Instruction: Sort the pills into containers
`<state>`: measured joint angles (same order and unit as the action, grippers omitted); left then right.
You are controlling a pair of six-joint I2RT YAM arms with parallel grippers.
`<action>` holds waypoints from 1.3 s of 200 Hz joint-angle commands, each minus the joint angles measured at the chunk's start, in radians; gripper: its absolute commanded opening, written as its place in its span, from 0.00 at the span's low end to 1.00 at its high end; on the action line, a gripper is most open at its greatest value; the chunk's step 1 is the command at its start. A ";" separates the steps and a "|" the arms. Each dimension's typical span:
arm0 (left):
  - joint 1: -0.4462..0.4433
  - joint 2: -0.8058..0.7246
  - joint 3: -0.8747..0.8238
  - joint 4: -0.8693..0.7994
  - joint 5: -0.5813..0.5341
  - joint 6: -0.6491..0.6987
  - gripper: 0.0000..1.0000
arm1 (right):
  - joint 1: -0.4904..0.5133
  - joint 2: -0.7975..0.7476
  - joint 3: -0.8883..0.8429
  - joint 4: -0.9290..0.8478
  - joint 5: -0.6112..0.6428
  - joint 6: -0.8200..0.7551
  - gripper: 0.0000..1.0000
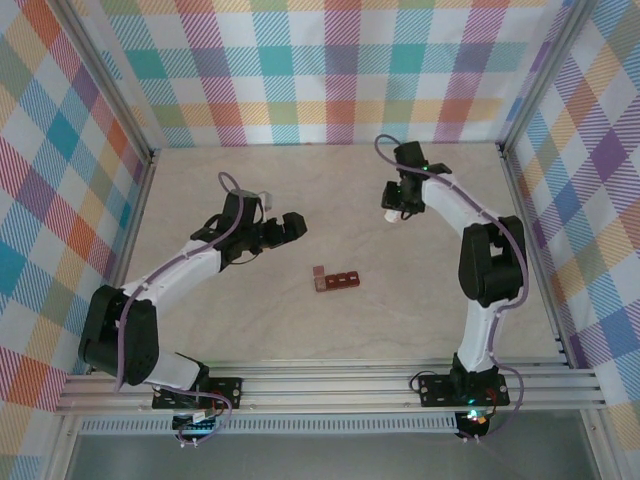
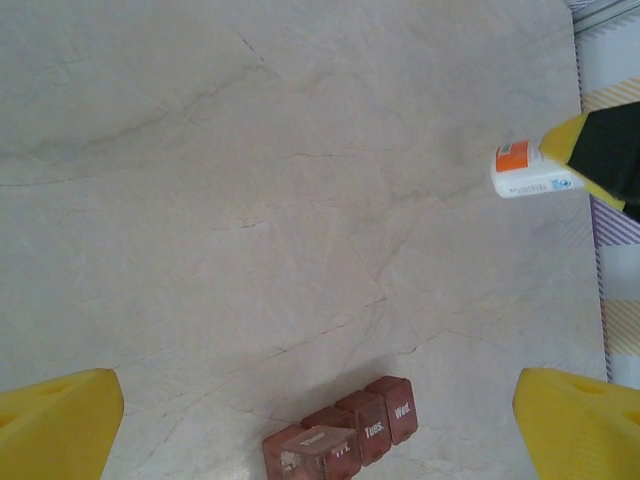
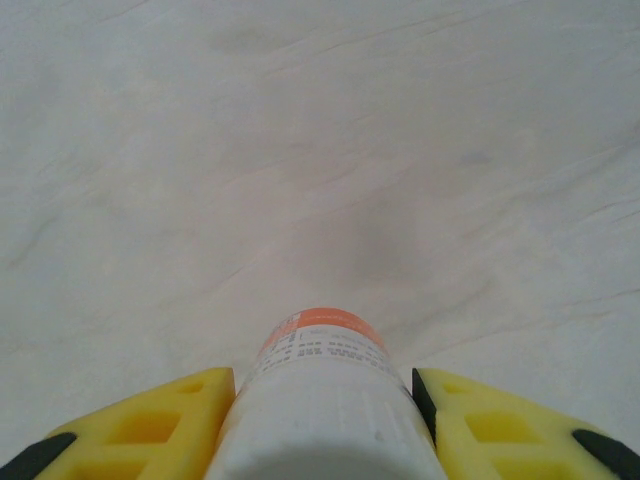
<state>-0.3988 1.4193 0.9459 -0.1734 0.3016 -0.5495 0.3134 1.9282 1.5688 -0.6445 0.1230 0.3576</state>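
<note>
The containers (image 1: 337,282) are a dark red-brown strip of lidded compartments lying mid-table; in the left wrist view the containers (image 2: 372,425) sit at the bottom edge with one end lid raised. My left gripper (image 1: 290,228) hovers left of and behind them, open, with nothing between its yellow fingers (image 2: 60,425). My right gripper (image 1: 392,207) is at the back right, shut on a white bottle (image 3: 320,350) with an orange label, the bottle (image 2: 530,170) held off the strip. The pills are out of view.
The pale table (image 1: 220,320) is ringed by plaid walls (image 1: 330,70). An aluminium rail (image 1: 330,385) with both arm bases runs along the near edge.
</note>
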 commanded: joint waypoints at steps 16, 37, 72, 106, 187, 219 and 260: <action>-0.014 -0.085 -0.027 -0.060 -0.034 0.036 1.00 | 0.111 -0.087 -0.068 0.002 -0.026 0.021 0.30; -0.014 -0.113 -0.037 -0.074 -0.039 0.038 1.00 | 0.172 -0.111 -0.093 -0.004 -0.023 0.027 0.31; -0.014 -0.147 -0.047 -0.094 -0.044 0.037 1.00 | 0.245 -0.109 -0.116 -0.007 -0.007 0.030 0.31; -0.014 -0.166 -0.050 -0.096 -0.045 0.039 1.00 | 0.293 -0.085 -0.128 -0.007 0.007 0.029 0.31; -0.014 -0.167 -0.045 -0.139 -0.044 0.047 1.00 | 0.346 -0.097 -0.207 -0.007 0.025 0.021 0.30; -0.013 -0.172 -0.046 -0.139 -0.045 0.048 1.00 | 0.357 -0.111 -0.235 -0.008 0.026 0.019 0.30; -0.013 -0.176 -0.050 -0.138 -0.046 0.049 1.00 | 0.364 -0.128 -0.262 -0.010 0.031 0.018 0.30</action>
<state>-0.3988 1.2728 0.9054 -0.2897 0.2676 -0.5228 0.6643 1.8484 1.3289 -0.6460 0.1448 0.3767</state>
